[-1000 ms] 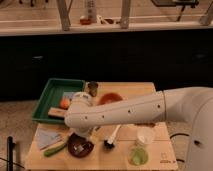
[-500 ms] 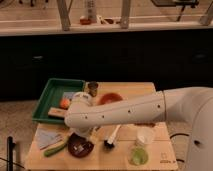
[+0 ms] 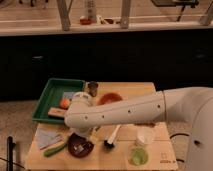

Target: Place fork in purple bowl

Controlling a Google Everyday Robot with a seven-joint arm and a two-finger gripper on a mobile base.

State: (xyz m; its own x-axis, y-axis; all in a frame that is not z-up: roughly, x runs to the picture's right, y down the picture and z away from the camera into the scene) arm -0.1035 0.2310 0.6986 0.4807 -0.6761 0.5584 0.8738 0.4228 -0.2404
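The purple bowl (image 3: 80,146) is dark maroon and glossy and sits near the front left of the wooden table (image 3: 142,91). A small pale sliver (image 3: 77,148) shows inside it; I cannot tell whether it is the fork. My white arm (image 3: 130,112) reaches in from the right across the table. The gripper (image 3: 89,133) hangs under the arm's left end, just above the bowl's far rim, mostly hidden by the arm.
A green tray (image 3: 42,107) at the left holds an orange fruit (image 3: 65,103) and a tan block (image 3: 57,112). Also on the table are a metal cup (image 3: 93,88), an orange-red bowl (image 3: 111,98), a white-handled brush (image 3: 114,137), a white cup (image 3: 145,136), a green-filled cup (image 3: 138,156), a green vegetable (image 3: 56,149) and a pale packet (image 3: 47,137).
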